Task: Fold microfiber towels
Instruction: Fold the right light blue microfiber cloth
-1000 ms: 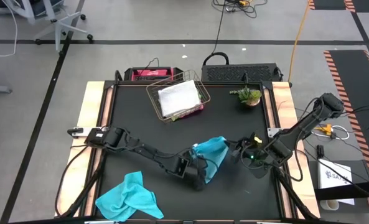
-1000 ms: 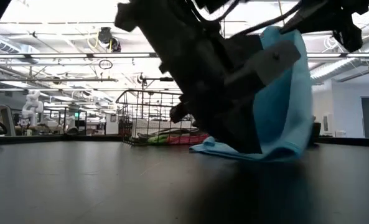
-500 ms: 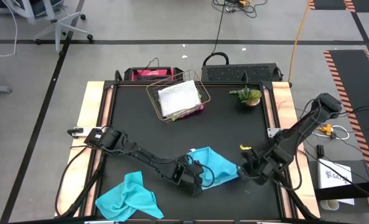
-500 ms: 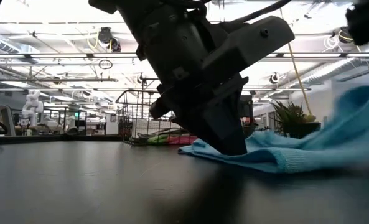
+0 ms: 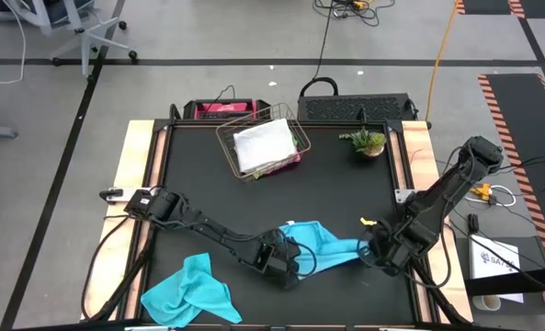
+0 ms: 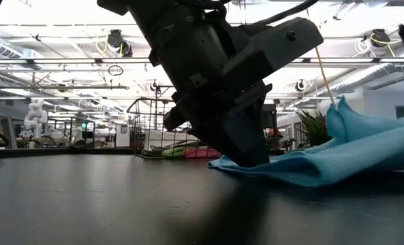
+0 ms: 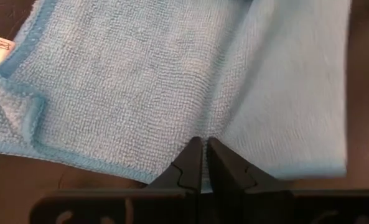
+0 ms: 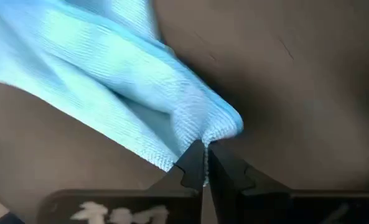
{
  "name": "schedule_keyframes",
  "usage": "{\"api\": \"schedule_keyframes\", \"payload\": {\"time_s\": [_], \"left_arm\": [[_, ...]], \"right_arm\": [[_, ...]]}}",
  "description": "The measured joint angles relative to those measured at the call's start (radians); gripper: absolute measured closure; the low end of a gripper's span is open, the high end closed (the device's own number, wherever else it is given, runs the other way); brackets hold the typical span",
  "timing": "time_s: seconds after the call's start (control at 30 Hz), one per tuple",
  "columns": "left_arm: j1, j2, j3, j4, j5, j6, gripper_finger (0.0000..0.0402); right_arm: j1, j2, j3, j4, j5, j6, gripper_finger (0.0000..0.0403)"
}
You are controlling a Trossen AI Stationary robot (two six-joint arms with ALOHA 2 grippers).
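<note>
Turquoise towel [image 5: 320, 245], raised and draped a second ago, now lies low across the table's [image 5: 208, 175] front middle, left gripper [image 5: 289, 265] pinching its near edge, right gripper [image 5: 375, 253] pinching the far corner and drawing it outward, apparently spreading flat for folding

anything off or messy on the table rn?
One thing: the second turquoise towel lies crumpled at the table's near-left edge, unfolded. The towel being worked is pinched by the left gripper and right gripper, stretched between them. The basket sits askew with towels inside.
</note>
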Motion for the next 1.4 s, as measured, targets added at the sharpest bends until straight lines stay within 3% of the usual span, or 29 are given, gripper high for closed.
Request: {"api": "schedule_keyframes", "payload": {"time_s": [0.17, 0.23, 0.6, 0.8, 0.93, 1.07, 1.2, 1.4], "left_arm": [[0.004, 0.000, 0.000, 0.002, -0.002, -0.004, 0.0371], [0.007, 0.000, 0.000, 0.002, -0.001, -0.005, 0.0371], [0.009, 0.000, 0.000, 0.014, -0.002, -0.003, 0.0371], [0.012, 0.000, 0.000, 0.015, -0.002, 0.000, 0.0371], [0.020, 0.000, -0.001, 0.020, -0.002, 0.005, 0.0371], [0.025, 0.000, -0.002, 0.023, 0.002, 0.012, 0.0371], [0.026, 0.000, -0.002, 0.023, 0.002, 0.014, 0.0371], [0.027, 0.000, -0.002, 0.025, 0.001, 0.008, 0.0371]], "right_arm": [[0.000, 0.000, 0.000, 0.081, 0.218, -0.098, 0.0394], [-0.008, 0.000, 0.000, 0.054, 0.216, -0.101, 0.0400], [-0.011, -0.011, -0.003, -0.228, -0.263, -0.067, 0.0398], [-0.011, -0.015, -0.001, -0.070, -0.211, -0.133, 0.0361], [-0.017, -0.024, -0.001, 0.114, -0.052, -0.189, 0.0335], [-0.046, -0.019, -0.025, 0.379, 0.072, -0.294, 0.0340], [-0.088, 0.042, -0.117, 0.608, 0.056, -0.378, 0.0370], [-0.162, 0.128, -0.226, 0.850, -0.116, -0.445, 0.0390]]}}
